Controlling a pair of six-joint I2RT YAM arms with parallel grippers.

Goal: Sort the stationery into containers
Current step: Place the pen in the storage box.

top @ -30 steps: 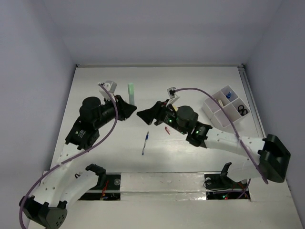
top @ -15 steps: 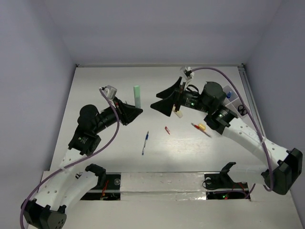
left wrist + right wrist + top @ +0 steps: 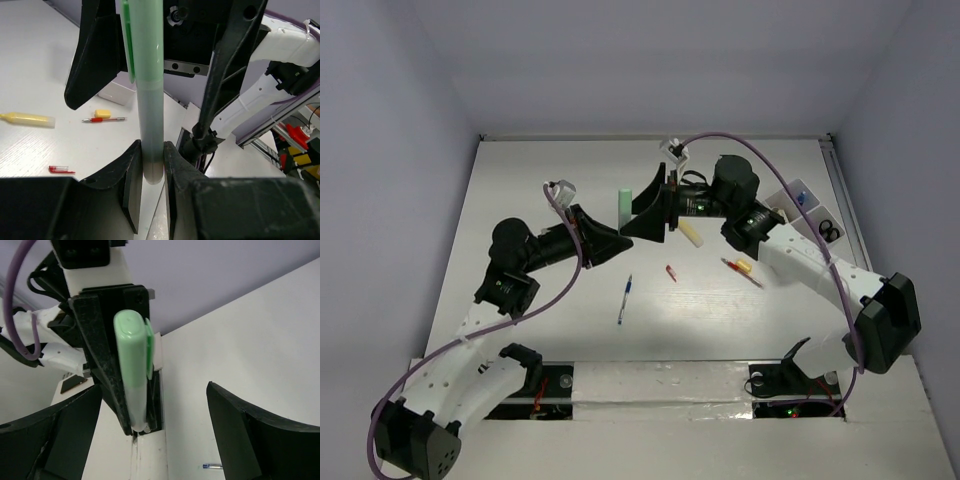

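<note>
A mint green marker (image 3: 622, 207) (image 3: 150, 100) (image 3: 132, 375) is held off the table with my left gripper (image 3: 623, 240) (image 3: 152, 165) shut on its lower end. My right gripper (image 3: 640, 214) (image 3: 155, 435) faces it, open wide, one finger on each side of the marker's capped end without touching. On the table lie a pale yellow marker (image 3: 691, 233) (image 3: 27, 119), a red pencil (image 3: 742, 270) (image 3: 105, 119) beside a small yellow eraser (image 3: 102, 113), a tiny red bit (image 3: 671, 273) (image 3: 61, 169) and a blue-white pen (image 3: 624, 298) (image 3: 212, 466). The white divided tray (image 3: 803, 222) stands at the far right.
Black scissors (image 3: 830, 232) and a small blue item (image 3: 799, 200) lie in the tray's compartments. Both arms meet over the middle back of the table. The right arm's forearm (image 3: 800, 262) stretches between the tray and the red pencil.
My left gripper carried the green marker to the right. My right gripper turned to meet it and opened wide around the capped end.
</note>
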